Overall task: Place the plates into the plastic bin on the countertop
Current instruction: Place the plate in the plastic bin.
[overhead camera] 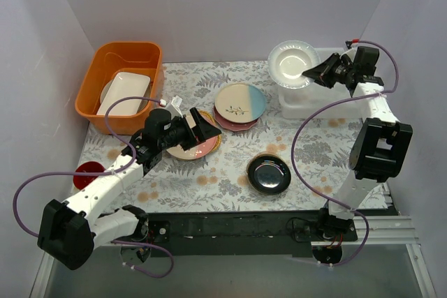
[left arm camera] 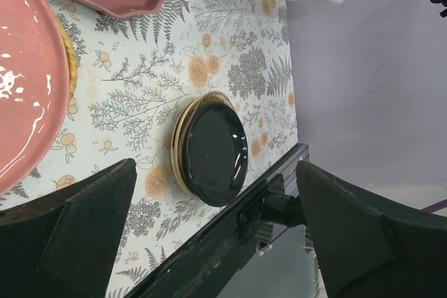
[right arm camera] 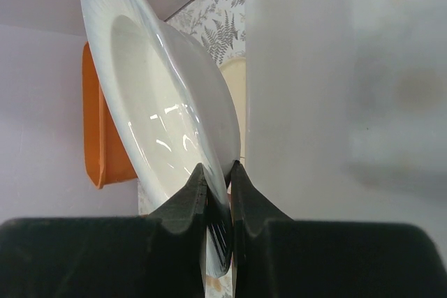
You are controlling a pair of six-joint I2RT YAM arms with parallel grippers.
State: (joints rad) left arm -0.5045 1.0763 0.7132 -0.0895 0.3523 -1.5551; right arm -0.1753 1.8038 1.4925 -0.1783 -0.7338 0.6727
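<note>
Right gripper (overhead camera: 318, 72) pinches the rim of the white plate (overhead camera: 292, 64); the plate sticks out leftward from the fingers, over the left end of the plastic bin (overhead camera: 307, 111), so it still has to move right before the drop (left gripper (overhead camera: 201, 129) is wide open, well away).

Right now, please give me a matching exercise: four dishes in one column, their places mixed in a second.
1. round white scalloped plate
2. glossy black round plate
3. white rectangular dish
4. cream-and-blue round plate

A. inside the orange plastic tub
B. on the pink dotted plate
C. in the right gripper
D. on a tan-rimmed plate

Pairs: 1-C, 2-D, 3-A, 4-B
</note>
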